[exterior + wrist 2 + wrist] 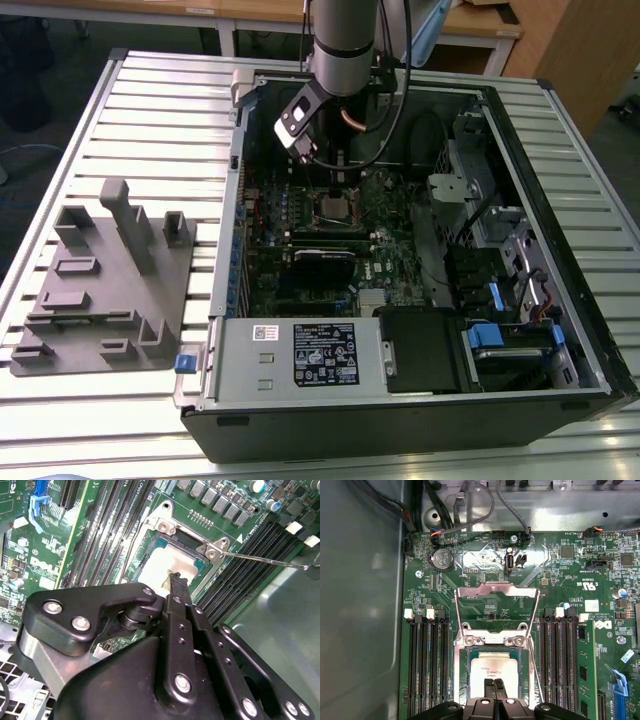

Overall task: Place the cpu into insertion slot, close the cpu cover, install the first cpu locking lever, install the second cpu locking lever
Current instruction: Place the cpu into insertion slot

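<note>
Counter [150, 100]: slatted metal under open case [400, 435].
Cpu cover [497, 591]: tipped up, baring cpu [492, 667] in insertion slot [461, 677].
Gripper [495, 685]: we see it closed, empty, tips at cpu.

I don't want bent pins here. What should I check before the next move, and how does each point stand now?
1. cpu in the insertion slot: ok, it lies flat inside the rim.
2. cpu cover out of the way: ok, it stands swung up and open.
3. locking lever released: ok, the thin rod sticks out free to the side.
4. pincer clear of the cpu: cannot tell; its shut tips are right over the chip.
5. cpu fully seated on the pins: cannot tell.
</note>
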`<state>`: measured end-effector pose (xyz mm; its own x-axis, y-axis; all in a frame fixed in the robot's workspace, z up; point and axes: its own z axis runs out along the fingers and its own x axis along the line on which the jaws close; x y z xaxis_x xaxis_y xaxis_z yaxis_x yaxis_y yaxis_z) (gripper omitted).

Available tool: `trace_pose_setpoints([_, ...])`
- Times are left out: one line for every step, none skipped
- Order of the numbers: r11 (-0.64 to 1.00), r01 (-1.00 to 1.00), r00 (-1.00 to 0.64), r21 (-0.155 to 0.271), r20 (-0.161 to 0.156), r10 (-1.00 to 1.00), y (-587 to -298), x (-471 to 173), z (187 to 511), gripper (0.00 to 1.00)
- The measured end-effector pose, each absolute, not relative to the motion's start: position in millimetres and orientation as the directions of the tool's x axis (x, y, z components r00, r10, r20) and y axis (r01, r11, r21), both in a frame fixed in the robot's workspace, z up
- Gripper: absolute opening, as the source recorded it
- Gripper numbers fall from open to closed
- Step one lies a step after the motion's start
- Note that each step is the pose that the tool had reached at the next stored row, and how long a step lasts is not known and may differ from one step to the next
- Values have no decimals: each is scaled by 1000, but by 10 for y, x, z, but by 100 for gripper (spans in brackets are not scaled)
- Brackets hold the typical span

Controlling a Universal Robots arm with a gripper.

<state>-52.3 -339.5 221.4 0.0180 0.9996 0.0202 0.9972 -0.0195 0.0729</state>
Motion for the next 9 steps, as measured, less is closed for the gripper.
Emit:
trace_pose_setpoints([-19, 997, 18, 72, 20, 1000, -3396, -523, 2207, 11])
trace_pose_setpoints([-19, 997, 18, 72, 20, 1000, -3396, -523, 2196, 11])
trace_pose_setpoints([-19, 997, 18, 71, 20, 1000, -3396, -524, 2182, 11])
trace_pose_setpoints([-19, 997, 18, 70, 20, 1000, -3396, -523, 2166, 11])
trace_pose_setpoints([-19, 997, 18, 70, 20, 1000, -3396, -523, 2151, 11])
trace_pose_setpoints([-19, 997, 18, 70, 20, 1000, -3396, -523, 2139, 11])
trace_pose_setpoints([-19, 997, 18, 70, 20, 1000, -3396, -523, 2129, 11])
trace_pose_setpoints([-19, 997, 17, 70, 20, 1000, -3395, -523, 2123, 11])
trace_pose_setpoints([-15, 997, 14, 70, 20, 1000, -3394, -521, 2120, 11])
